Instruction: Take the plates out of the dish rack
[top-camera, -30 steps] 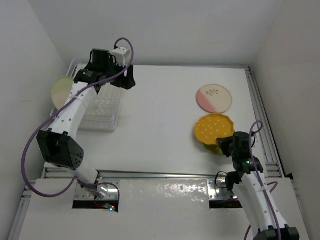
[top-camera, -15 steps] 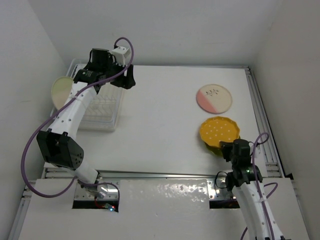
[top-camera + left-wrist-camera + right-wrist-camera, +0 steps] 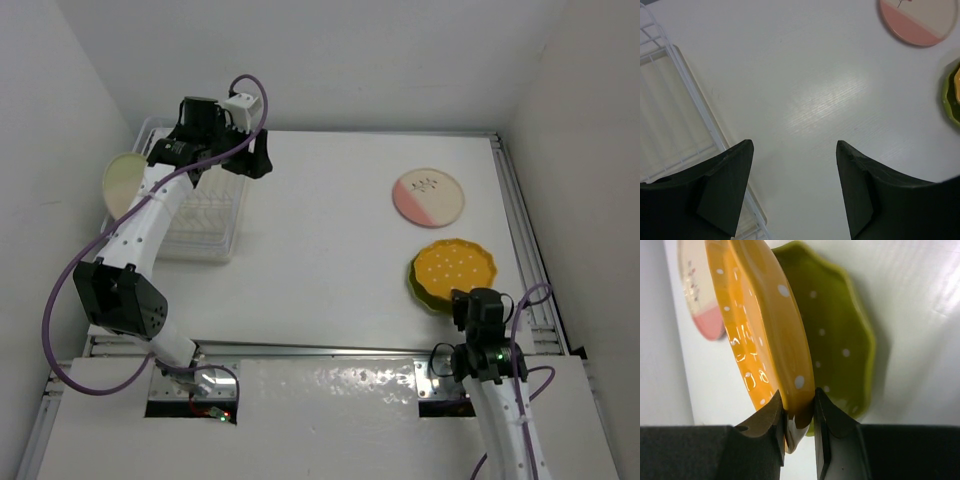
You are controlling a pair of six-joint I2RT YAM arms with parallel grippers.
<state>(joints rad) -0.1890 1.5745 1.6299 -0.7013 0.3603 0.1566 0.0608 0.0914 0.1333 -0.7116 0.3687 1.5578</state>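
My right gripper (image 3: 799, 410) is shut on the near rim of the orange plate with white dots (image 3: 760, 325) and holds it tilted over the scalloped green plate (image 3: 840, 340), which lies on the table. In the top view the orange plate (image 3: 456, 264) covers most of the green plate (image 3: 422, 290), with the right gripper (image 3: 464, 294) at its near edge. The white-and-pink plate (image 3: 428, 196) lies flat further back. The cream plate (image 3: 122, 180) stands at the left side of the clear dish rack (image 3: 205, 225). My left gripper (image 3: 257, 163) is open and empty, above the rack's right edge (image 3: 670, 115).
The side walls stand close on the left and right. A metal rail (image 3: 525, 230) runs along the table's right edge next to the plates. The white-and-pink plate (image 3: 920, 22) and the green plate's rim (image 3: 949, 95) show in the left wrist view.
My right arm has drawn back toward the near edge, carrying the orange plate right and nearer, lower over the green plate. The left arm has not moved.
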